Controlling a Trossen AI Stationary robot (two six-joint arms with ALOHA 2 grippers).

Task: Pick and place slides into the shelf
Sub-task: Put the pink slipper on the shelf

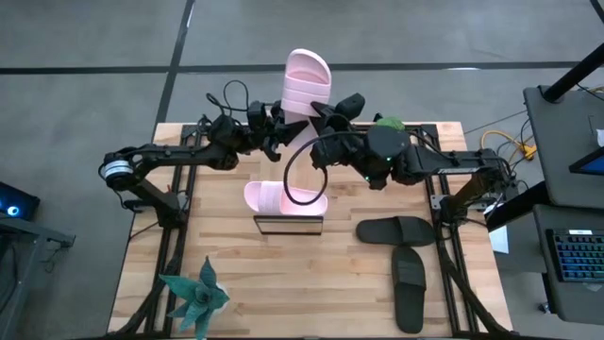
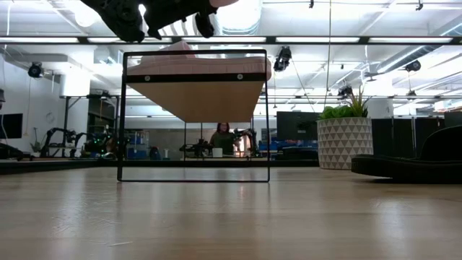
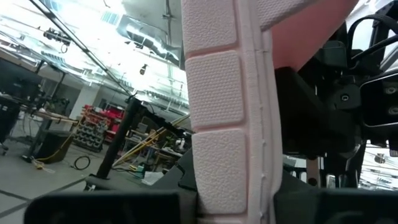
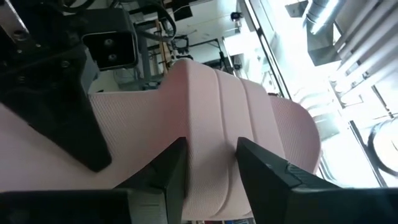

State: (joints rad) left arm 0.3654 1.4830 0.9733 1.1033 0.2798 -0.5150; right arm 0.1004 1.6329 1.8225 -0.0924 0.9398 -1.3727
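Note:
One light pink slide (image 1: 307, 80) is held high over the table's far edge, between both grippers. My left gripper (image 1: 279, 119) comes at it from the left and is shut on its sole (image 3: 217, 93). My right gripper (image 1: 327, 113) comes from the right, its fingers on the ribbed strap (image 4: 214, 118). The other pink slide (image 1: 281, 198) lies flat on the shelf's plank top (image 1: 288, 225); its tip shows above the shelf (image 2: 195, 94) in the low view. Two black slides (image 1: 396, 229) (image 1: 409, 283) lie sole down on the table at the near right. My left gripper pinches the pink slide's sole near its side edge (image 3: 233, 186), with the treaded underside toward one finger. The slide stands up out of the fingers, clear of table and shelf. My right gripper has the strap's middle rib (image 4: 212, 155) between its two fingers (image 4: 267, 168), coming level from the right. Whether the fingers go under the strap does not show.
A potted green plant (image 1: 389, 123) stands at the far right behind my right arm, its patterned pot (image 2: 345, 141) in the low view. A small artificial succulent (image 1: 195, 297) sits at the near left corner. Bare wood lies in front of the shelf.

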